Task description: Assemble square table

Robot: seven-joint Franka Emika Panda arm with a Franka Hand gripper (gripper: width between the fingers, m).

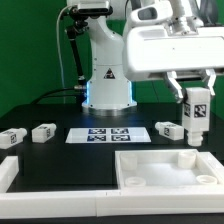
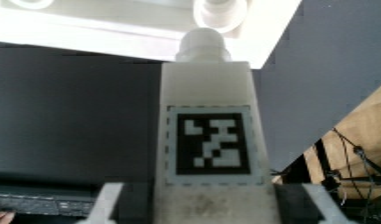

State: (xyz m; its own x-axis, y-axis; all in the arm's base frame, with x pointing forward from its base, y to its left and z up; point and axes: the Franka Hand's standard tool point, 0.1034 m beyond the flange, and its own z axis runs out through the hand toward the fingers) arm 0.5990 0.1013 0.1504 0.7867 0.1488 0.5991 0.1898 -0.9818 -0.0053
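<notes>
**Gripper [image 1: 197, 90] is holding a leg [image 1: 197, 112] upright over the slab's [image 1: 150, 172] far corner**

The fingers [image 2: 116, 203] are pinching the leg from both sides so it is hanging vertical, its narrow tip pointing at the corner hole [image 2: 219, 10] — likely lining up to insert it. The arm is reaching in at the exterior view's right, wrist pointing down at a slant. The slab is lying rim-up at the table's front; spare legs [image 1: 43, 131] are lying near the marker board [image 1: 105, 133].

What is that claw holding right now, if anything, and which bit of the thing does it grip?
The claw grips a white tagged leg by its upper end, with the peg end hanging down over the square tabletop.
</notes>
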